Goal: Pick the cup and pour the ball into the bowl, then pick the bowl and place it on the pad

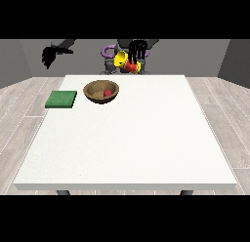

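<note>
1. Cup (122, 58), yellow with a red band, was held tilted on its side above the table's far edge, its open mouth turned toward the view's left and slightly down.
2. The hand at the view's right (138, 50) held the cup from above, its black fingers curled down round the cup's body.
3. A brown wooden bowl (101, 91) sat on the white table (127, 143) near the far edge, left of the middle, below and to the left of the cup.
4. A red ball (107, 93) lay inside the bowl, against its right inner side.
5. A flat green pad (61, 99) lay at the table's left edge near the far-left corner, just beside the bowl but not touching it.
6. The hand at the view's left (48, 56) hung in the air beyond the far-left corner, clear of the table and holding nothing; its fingers pointed downward, and whether they were straight or curled could not be told.
</note>
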